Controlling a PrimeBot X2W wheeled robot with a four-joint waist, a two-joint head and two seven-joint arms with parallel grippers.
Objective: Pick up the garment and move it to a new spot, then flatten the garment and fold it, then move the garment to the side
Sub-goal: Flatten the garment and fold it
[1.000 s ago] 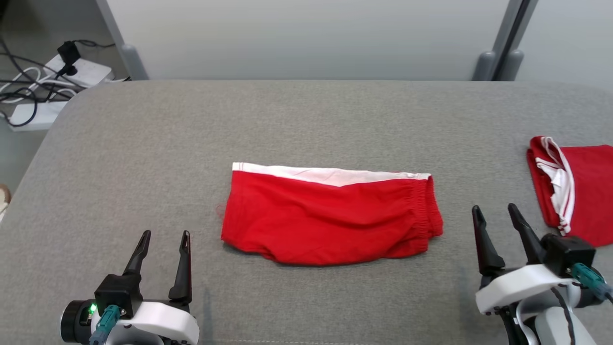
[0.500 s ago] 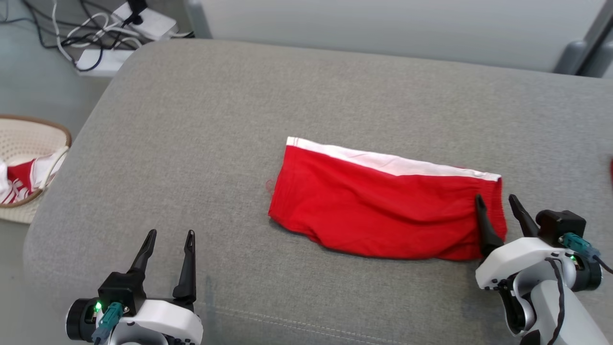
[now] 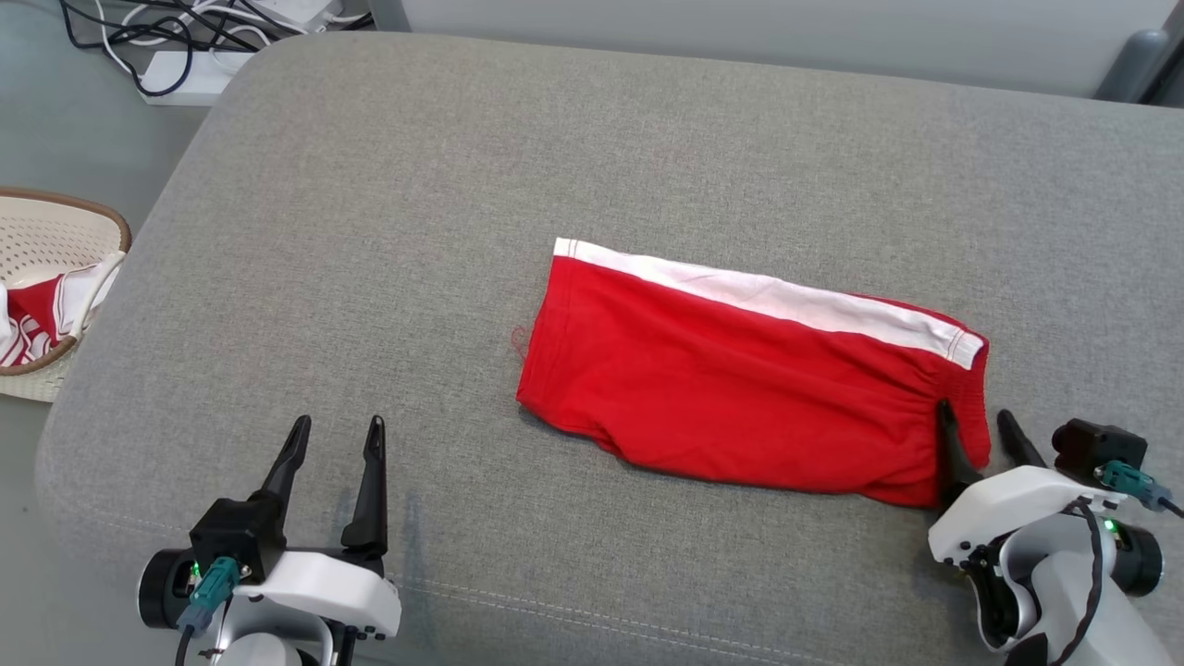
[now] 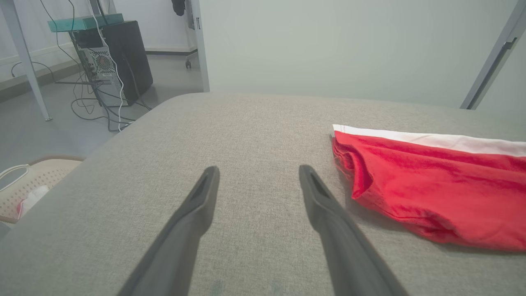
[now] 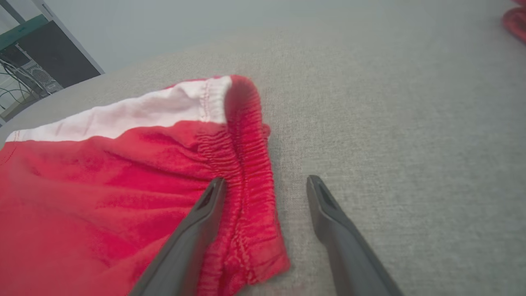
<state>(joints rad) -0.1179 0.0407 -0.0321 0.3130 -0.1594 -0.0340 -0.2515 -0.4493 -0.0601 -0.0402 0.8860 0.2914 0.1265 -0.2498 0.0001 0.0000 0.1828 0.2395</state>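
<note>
Your right gripper [image 3: 973, 410] straddles the folded red cloth shorts [image 3: 740, 379] with a white stripe.
Fingers apart astride the elastic waistband [image 5: 246, 164]; shorts lie mid grey fabric surface [image 3: 462, 185]. Your left gripper [image 3: 338, 421], also spread, hovers near the front edge.

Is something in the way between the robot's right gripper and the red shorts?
No, nothing visible is in the way. The open right gripper is at the waistband end of the shorts, with one finger over the red cloth and the other over the bare grey cushion.
</note>
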